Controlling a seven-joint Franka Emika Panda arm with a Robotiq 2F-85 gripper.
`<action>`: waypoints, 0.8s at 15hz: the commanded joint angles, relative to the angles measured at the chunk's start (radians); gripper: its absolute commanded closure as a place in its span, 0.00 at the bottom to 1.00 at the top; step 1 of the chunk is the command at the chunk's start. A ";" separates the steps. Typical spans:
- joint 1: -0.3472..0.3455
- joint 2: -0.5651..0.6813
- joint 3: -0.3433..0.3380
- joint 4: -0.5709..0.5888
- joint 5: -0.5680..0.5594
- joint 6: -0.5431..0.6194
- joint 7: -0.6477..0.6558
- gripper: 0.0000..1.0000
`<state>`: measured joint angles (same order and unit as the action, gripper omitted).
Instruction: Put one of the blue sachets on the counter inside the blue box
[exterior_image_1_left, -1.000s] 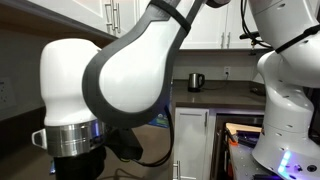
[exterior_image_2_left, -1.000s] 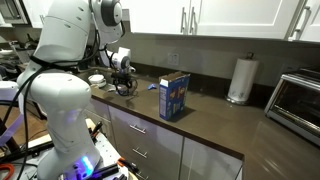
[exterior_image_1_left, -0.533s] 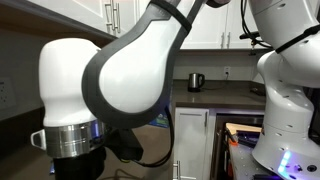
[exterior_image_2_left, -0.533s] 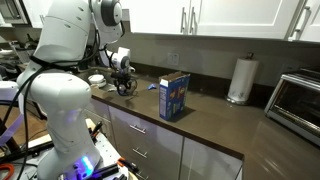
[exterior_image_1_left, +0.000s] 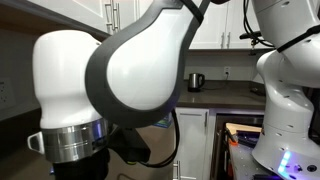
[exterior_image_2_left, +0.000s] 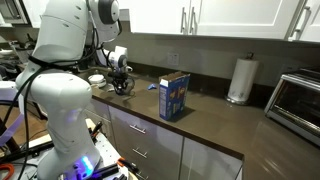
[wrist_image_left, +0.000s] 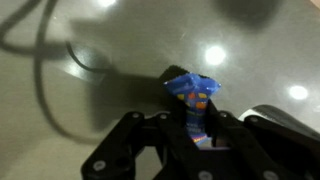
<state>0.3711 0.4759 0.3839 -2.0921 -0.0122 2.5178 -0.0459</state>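
In the wrist view a small blue sachet (wrist_image_left: 194, 100) with orange and white marks stands crumpled between the black fingers of my gripper (wrist_image_left: 197, 128), which is shut on it above the dark counter (wrist_image_left: 100, 40). An exterior view shows the gripper (exterior_image_2_left: 124, 86) low over the counter (exterior_image_2_left: 215, 118), well to the side of the tall blue box (exterior_image_2_left: 175, 97), which stands upright on the worktop. The sachet itself is too small to make out in that view. The robot's own arm (exterior_image_1_left: 110, 80) fills most of an exterior view and hides the box.
A white paper-towel roll (exterior_image_2_left: 239, 80) stands at the back by a toaster oven (exterior_image_2_left: 297, 100). A white bowl (exterior_image_2_left: 97, 79) and clutter sit near the gripper. A dark electric kettle (exterior_image_1_left: 195, 81) stands on a far counter. White cabinets run below.
The jaws have closed on the blue sachet. The arm has shifted slightly and looms larger in an exterior view.
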 joint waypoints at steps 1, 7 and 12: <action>0.042 -0.103 -0.024 -0.089 -0.010 -0.043 0.080 0.94; 0.070 -0.281 -0.037 -0.193 -0.041 -0.132 0.192 0.94; 0.004 -0.448 -0.075 -0.172 -0.071 -0.323 0.175 0.94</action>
<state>0.4228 0.1502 0.3399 -2.2660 -0.0529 2.3130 0.1351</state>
